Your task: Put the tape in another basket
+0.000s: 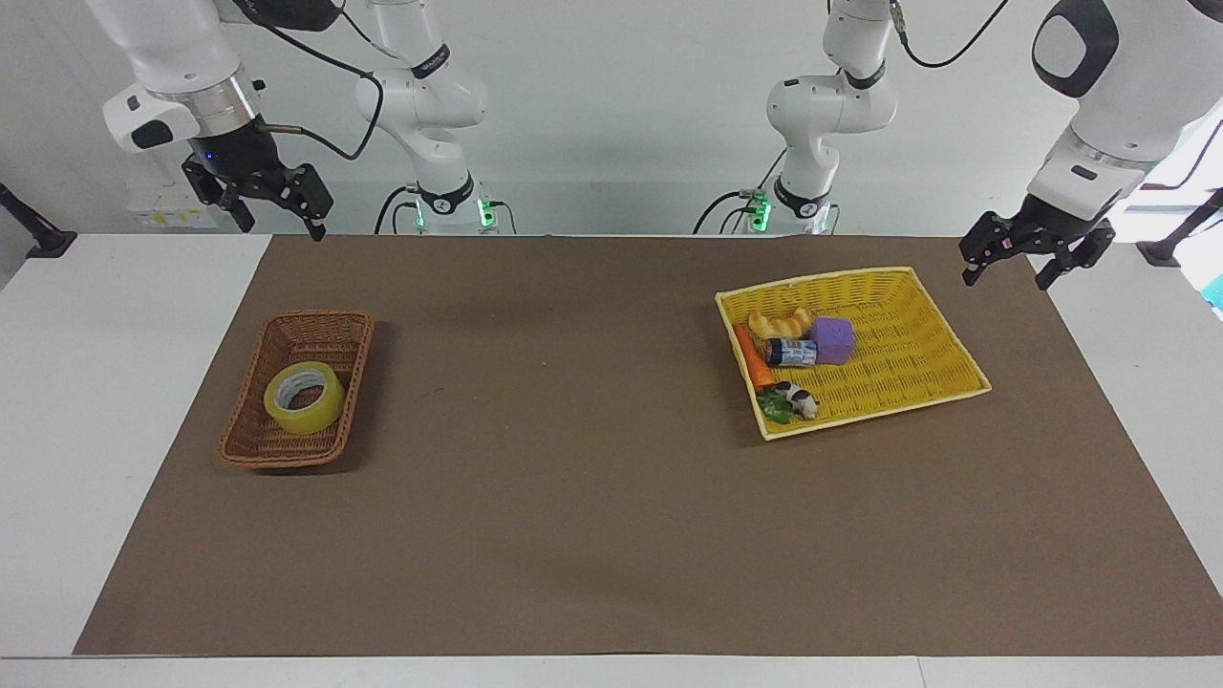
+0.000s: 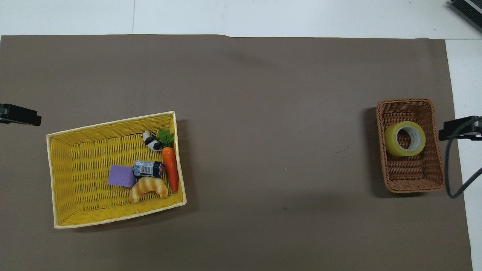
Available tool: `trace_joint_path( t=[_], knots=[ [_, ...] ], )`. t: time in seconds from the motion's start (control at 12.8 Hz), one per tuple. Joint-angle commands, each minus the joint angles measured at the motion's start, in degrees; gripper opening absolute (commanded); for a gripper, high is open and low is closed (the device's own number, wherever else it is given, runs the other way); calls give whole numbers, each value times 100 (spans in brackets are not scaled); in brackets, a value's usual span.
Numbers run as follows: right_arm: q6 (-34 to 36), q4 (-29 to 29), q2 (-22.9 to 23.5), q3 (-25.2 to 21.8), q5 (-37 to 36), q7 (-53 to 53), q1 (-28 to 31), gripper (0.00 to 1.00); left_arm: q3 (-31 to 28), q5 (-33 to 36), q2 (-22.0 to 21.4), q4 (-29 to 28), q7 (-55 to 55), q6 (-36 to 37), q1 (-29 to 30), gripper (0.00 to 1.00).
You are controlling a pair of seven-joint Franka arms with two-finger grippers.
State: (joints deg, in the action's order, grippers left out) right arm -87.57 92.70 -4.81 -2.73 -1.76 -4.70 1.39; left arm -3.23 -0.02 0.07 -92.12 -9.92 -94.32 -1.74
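Yellow basket (image 1: 932, 358) holding croissant (image 1: 779, 323), purple cube (image 1: 833, 340), jar (image 1: 791, 353), carrot (image 1: 751, 357)

White table (image 1: 57, 401) carries brown mat (image 1: 592, 516) over most of top; white margin shows at both ends and along edge farthest from robots. Directly on mat: small brown wicker basket (image 1: 336, 330) twd right arm's end; larger yellow flat basket (image 1: 917, 330) twd left arm's end, set askew to mat edges. Baskets well apart, mid-mat betw. them bare. Both sit approx. same distance from robots.
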Motion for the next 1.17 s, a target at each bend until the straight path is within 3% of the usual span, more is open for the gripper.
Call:
trace_joint_path(
  t=[0.0, 1.09],
  knots=[
    [247, 12, -152, 27, 105, 250, 37, 100, 42, -33, -33, 37, -89, 98, 86, 100],
    [-24, 125, -205, 80, 141, 462, 19, 100, 42, -33, -33, 37, -89, 98, 86, 100]
  ],
)
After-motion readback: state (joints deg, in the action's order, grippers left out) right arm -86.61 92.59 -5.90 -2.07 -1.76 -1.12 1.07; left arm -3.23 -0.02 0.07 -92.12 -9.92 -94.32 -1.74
